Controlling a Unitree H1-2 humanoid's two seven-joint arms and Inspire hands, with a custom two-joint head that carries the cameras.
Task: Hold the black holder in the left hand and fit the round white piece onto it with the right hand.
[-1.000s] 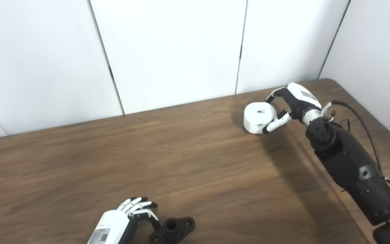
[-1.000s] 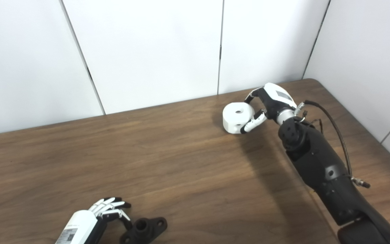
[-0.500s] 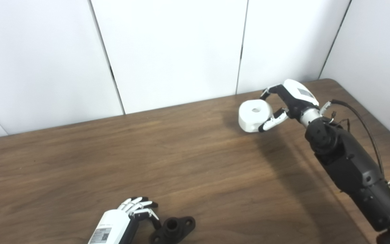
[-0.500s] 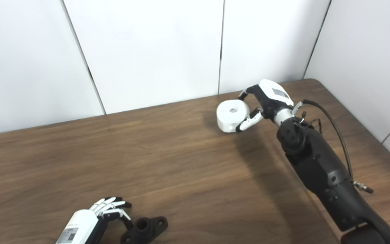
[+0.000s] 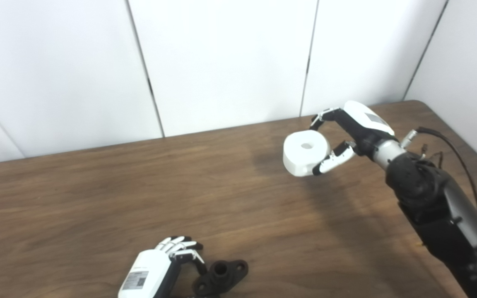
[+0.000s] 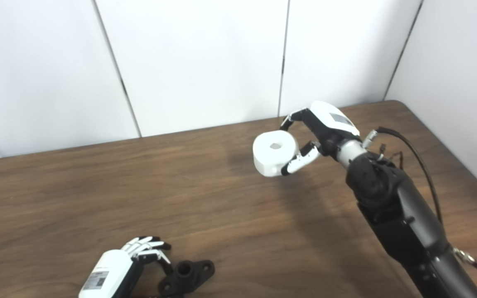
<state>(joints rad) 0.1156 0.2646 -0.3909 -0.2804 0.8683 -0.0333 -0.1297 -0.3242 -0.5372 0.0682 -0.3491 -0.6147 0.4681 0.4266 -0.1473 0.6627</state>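
Two hands busy. My right hand (image 5: 356, 128), fingers (image 5: 331, 157) clamped on round white plastic piece (image 5: 306, 152), above brown wooden desk (image 5: 97, 194). Black flanged holder (image 5: 221, 275) on desk, my left hand (image 5: 168, 260) touching; grip state unclear. Carry level, align bores.

Light was bright and even; soft shadows spread on the table (image 5: 97, 198) beneath the right arm (image 5: 437, 207). Focus slightly soft.
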